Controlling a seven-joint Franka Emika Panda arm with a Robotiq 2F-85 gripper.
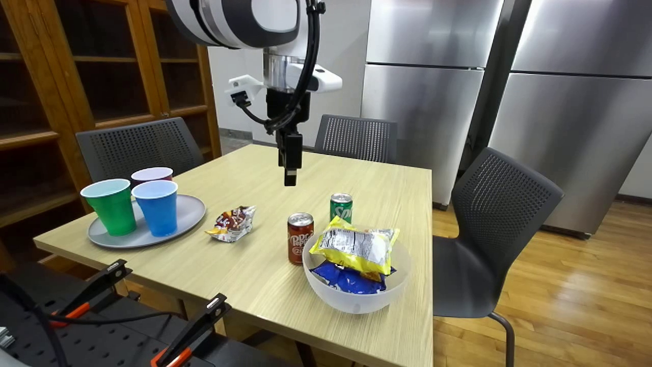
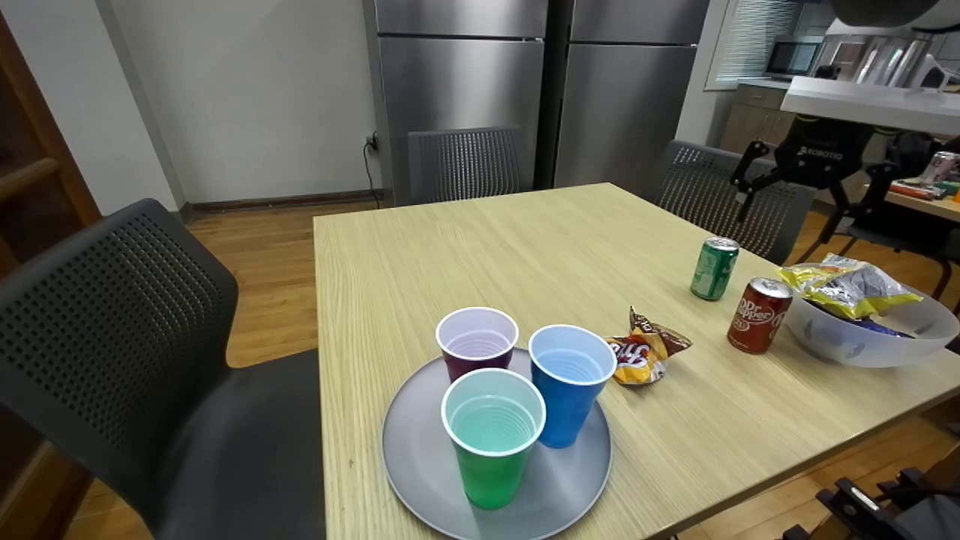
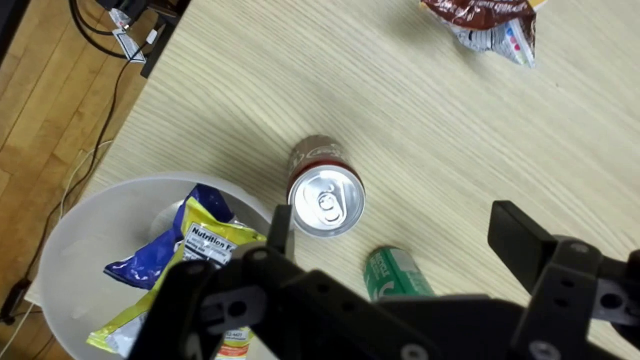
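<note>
My gripper (image 1: 290, 178) hangs above the table with its fingers spread and nothing between them. In the wrist view, the gripper (image 3: 397, 232) looks down on two cans. A red-brown Dr Pepper can (image 3: 327, 200) stands upright near the left finger, well below it. The green Sprite can (image 3: 395, 275) is partly hidden behind the gripper body. Beside the cans, a frosted bowl (image 1: 356, 303) holds a yellow snack bag (image 1: 354, 250) on top of a blue bag (image 1: 349, 279). A crumpled brown-and-orange snack bag (image 2: 637, 356) lies on the table between the cans and the plate.
A grey plate (image 2: 409, 450) carries a green cup (image 2: 491, 465), a blue cup (image 2: 566, 405) and a purple cup (image 2: 478, 337). Dark chairs (image 1: 504, 214) surround the table (image 1: 356, 173). Clamps (image 1: 204, 316) stick up by its near edge; a wooden cabinet (image 1: 147, 117) stands behind.
</note>
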